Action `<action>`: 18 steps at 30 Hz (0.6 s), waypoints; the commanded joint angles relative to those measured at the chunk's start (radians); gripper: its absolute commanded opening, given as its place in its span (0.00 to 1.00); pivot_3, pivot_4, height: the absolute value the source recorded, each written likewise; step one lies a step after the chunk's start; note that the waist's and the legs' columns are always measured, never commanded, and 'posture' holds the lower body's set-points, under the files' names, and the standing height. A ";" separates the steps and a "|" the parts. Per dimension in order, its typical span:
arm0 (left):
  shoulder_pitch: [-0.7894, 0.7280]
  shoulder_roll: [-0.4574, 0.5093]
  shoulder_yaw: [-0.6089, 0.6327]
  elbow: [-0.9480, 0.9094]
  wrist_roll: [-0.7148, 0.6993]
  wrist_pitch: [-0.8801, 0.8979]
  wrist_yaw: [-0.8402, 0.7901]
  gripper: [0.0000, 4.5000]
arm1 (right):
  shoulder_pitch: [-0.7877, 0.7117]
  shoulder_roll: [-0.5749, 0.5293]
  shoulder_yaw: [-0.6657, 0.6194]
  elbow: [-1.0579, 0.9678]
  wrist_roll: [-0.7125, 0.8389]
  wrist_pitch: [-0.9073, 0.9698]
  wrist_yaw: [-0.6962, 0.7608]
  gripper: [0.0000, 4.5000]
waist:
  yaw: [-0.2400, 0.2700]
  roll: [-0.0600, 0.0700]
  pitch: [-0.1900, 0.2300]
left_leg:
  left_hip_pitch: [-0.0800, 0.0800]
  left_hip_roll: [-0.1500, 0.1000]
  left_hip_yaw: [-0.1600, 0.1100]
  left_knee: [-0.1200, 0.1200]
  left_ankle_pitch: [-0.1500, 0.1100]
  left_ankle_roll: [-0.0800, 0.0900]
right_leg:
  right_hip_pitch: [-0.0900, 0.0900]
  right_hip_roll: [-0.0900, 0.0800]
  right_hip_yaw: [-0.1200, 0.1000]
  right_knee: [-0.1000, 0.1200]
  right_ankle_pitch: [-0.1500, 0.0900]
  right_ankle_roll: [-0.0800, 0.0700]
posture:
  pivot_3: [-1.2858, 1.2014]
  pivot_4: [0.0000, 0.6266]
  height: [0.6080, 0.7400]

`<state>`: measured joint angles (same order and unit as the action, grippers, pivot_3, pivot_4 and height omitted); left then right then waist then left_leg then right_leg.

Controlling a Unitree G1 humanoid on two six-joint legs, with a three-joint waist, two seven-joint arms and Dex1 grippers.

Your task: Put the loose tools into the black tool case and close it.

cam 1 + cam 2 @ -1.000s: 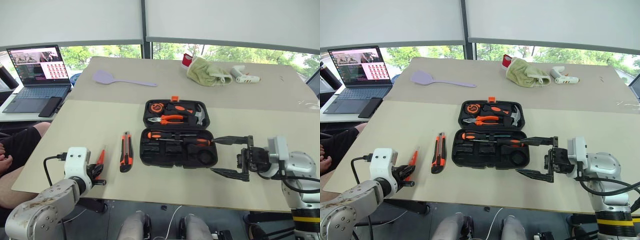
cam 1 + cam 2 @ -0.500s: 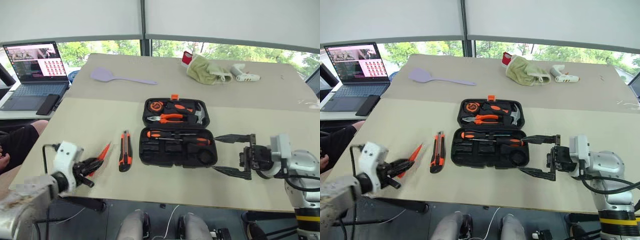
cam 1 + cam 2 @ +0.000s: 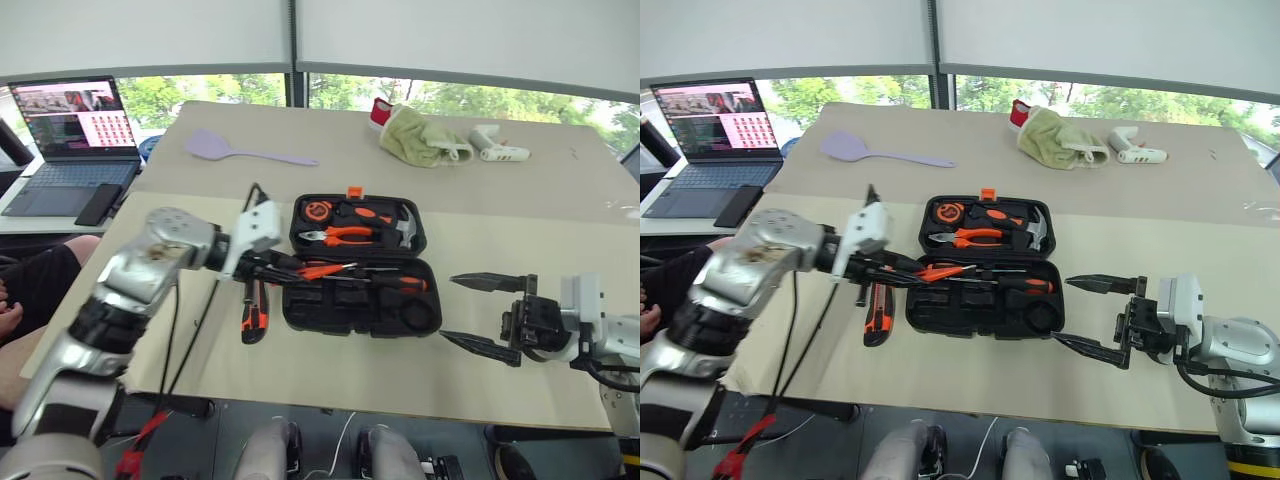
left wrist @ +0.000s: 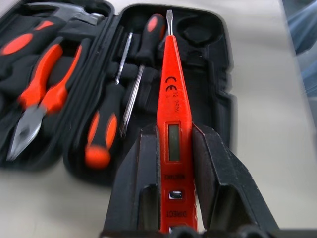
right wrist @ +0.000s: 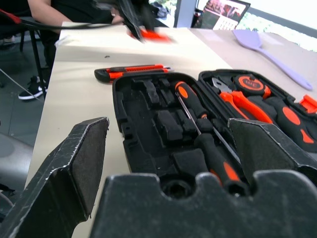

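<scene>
- The table (image 3: 200, 250) is seen as a broad, flat, pale beige top; a lilac spatula (image 3: 235, 151) and a crumpled cloth (image 3: 420, 137) lie at its far side, well apart from the work.
- The black tool case (image 3: 357, 264) lies open at the table's middle, a moulded plastic shell with rounded corners and shaped recesses; pliers (image 3: 340, 234) and a hammer are seated in the lid half, two screwdrivers (image 4: 106, 124) in the near half.
- The right gripper (image 3: 484, 315) is held spread wide and empty just beside the case's right end, its fingers (image 5: 84, 158) dark and rough-faced.
- The left gripper (image 4: 171, 163) is clamped on the tester pen (image 4: 170, 114), a slim, smooth orange bar with a small window and a flat metal tip, carried over the case's left end.
- The utility knife (image 3: 251, 310), orange and black, lies flat on the table just left of the case, not yet packed.
- The step in hand is judged to be the placing of the pen; next, its tip would need to be lined up with a narrow free slot and the pen lowered flat before being let go.
</scene>
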<state>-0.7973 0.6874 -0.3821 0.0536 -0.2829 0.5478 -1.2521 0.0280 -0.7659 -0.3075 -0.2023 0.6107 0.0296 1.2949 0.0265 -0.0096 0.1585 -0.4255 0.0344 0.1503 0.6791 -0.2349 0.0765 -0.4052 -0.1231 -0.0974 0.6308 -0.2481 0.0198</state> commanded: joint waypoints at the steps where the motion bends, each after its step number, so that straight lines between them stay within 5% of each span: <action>1: -0.092 -0.067 -0.082 0.157 0.135 -0.110 0.003 0.10 | 0.023 -0.035 -0.046 -0.051 0.013 0.024 -0.018 1.00 | -0.002 -0.002 0.001 | 0.000 0.000 0.000 0.000 0.000 0.000 | 0.000 0.000 0.000 0.000 0.000 0.000 | 0.52 0.24 1.00; 10: -0.156 -0.161 -0.137 0.299 0.248 -0.195 -0.051 0.10 | -0.021 -0.060 -0.037 -0.049 0.006 0.053 -0.060 1.00 | -0.007 -0.004 0.002 | 0.000 0.000 -0.001 0.001 0.000 0.002 | 0.001 -0.002 0.000 0.001 0.000 0.000 | 0.52 0.24 1.00; 18: -0.111 -0.119 -0.158 0.224 0.302 -0.151 -0.104 0.10 | -0.038 -0.058 -0.024 -0.049 -0.002 0.058 -0.076 1.00 | -0.009 -0.003 0.002 | 0.000 0.000 -0.001 0.002 -0.001 0.002 | 0.001 -0.002 0.000 0.001 0.000 0.000 | 0.52 0.24 1.00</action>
<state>-0.9227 0.5506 -0.5266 0.3010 -0.0073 0.3870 -1.3433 0.0083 -0.8129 -0.3234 -0.2262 0.6058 0.0850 1.2239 0.0178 -0.0131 0.1606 -0.4250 0.0346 0.1490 0.6809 -0.2357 0.0789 -0.4044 -0.1251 -0.0975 0.6326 -0.2483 0.0200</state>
